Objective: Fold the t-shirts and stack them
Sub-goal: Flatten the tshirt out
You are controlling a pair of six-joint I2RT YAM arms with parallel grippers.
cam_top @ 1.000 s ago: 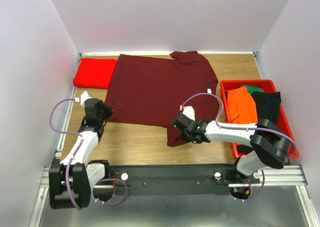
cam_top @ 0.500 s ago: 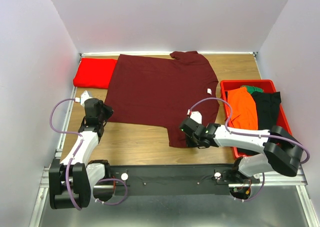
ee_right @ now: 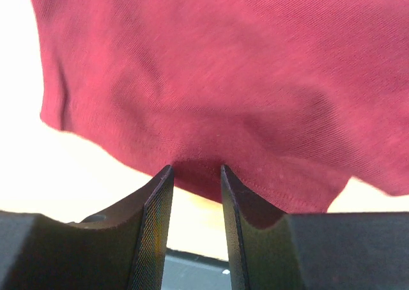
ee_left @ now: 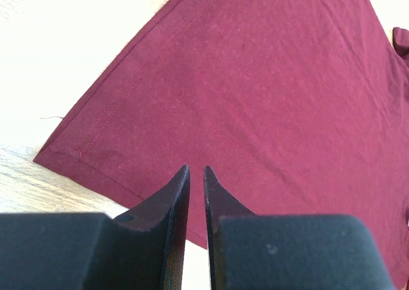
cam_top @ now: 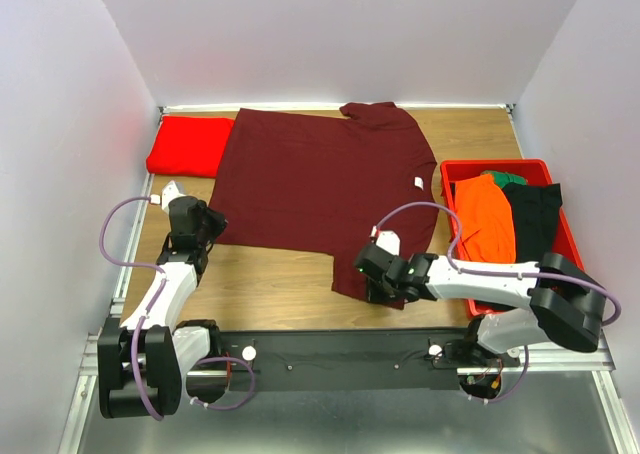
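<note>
Lying spread flat on the wooden counter (cam_top: 270,274), large dark maroon short-sleeved cloth t-shirt (cam_top: 320,179) fills the middle, small white neck label (cam_top: 417,181) at its right edge. Bright red folded cloth t-shirt (cam_top: 185,144) sits at the far left, touching the maroon one's left side. Left hand (ee_left: 197,168) is raised above the maroon shirt's near-left hem corner, fingers almost together with a thin slit; cannot tell if cloth is pinched. Right hand (ee_right: 197,167) is at the near-right hem corner, fingers part open, with cloth draped above. Red plastic bin (cam_top: 450,164) at right holds orange cloth (cam_top: 485,214), black cloth (cam_top: 530,214) and a bit of green cloth (cam_top: 503,177).
</note>
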